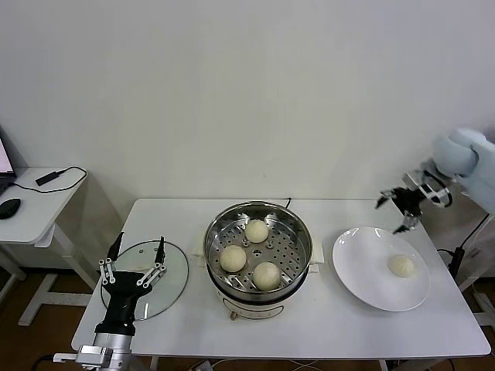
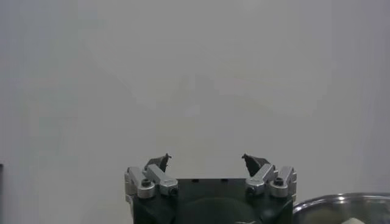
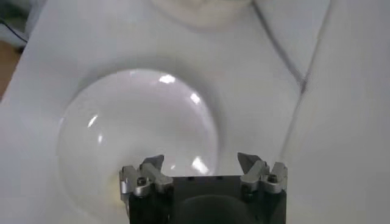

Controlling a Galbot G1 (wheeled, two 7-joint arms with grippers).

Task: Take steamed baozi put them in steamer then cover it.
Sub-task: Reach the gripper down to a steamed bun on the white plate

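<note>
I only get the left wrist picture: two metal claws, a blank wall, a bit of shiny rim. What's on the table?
Observer: That rim is the steamer, with three baozi on its perforated tray.
Operator: Any buns left outside?
Observer: One baozi sits on a white plate at the robot's right.
Operator: Is the pot covered?
Observer: No. The glass cover lies flat on the table, under the open left gripper.
Operator: And the other arm?
Observer: The right gripper is open and empty, raised behind the plate.
</note>
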